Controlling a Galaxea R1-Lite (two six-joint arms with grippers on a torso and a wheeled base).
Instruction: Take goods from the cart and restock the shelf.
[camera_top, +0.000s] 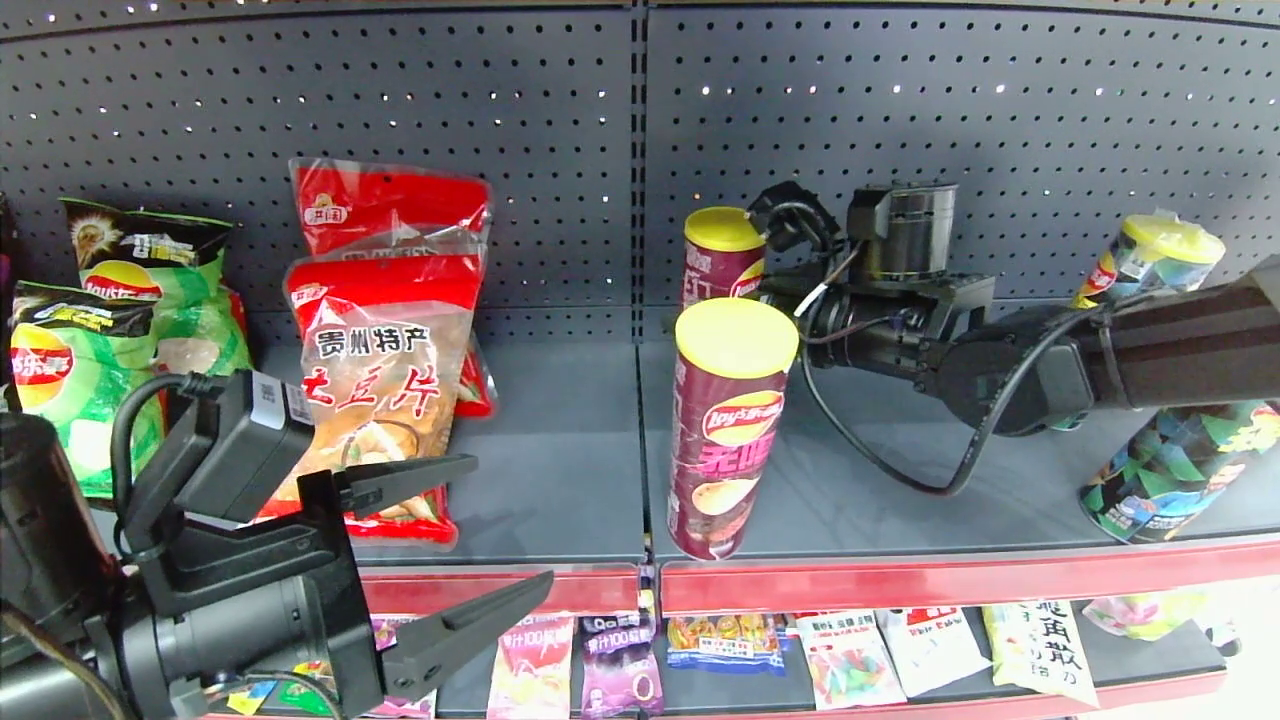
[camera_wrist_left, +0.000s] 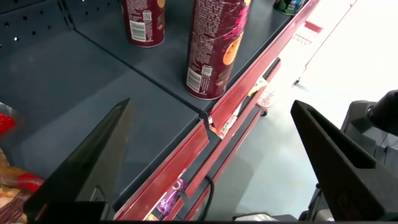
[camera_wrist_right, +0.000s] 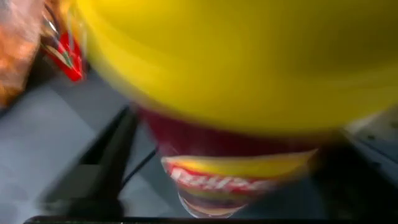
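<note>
The shelf (camera_top: 560, 450) has a dark grey deck with a red front lip, and a perforated back panel (camera_top: 500, 120) fills the top of the head view. Near the middle of that view a maroon front chip can (camera_top: 735, 430) with a yellow lid stands upright at the shelf's front edge. A rear chip can (camera_top: 722, 255) of the same kind stands upright just behind it and a little higher in the frame.

The right arm (camera_top: 1150, 345) comes in from the right edge and ends beside the rear chip can, its tip hidden behind the front one. In the right wrist view, the right gripper (camera_wrist_right: 230, 177) has a yellow-lidded maroon can right up against it. It is blurred, and I cannot tell whether the gripper has closed on it or which can it is.

The left gripper (camera_top: 510, 520) is at the lower left of the head view, in front of the red lip. It is spread wide and holds nothing.

Green chip bags (camera_top: 70, 380) lean at the far left, and red snack bags (camera_top: 385, 380) stand left of centre. A teal patterned can (camera_top: 1170, 470) stands at the right edge. Small packets (camera_top: 740, 645) lie along the tier below.
</note>
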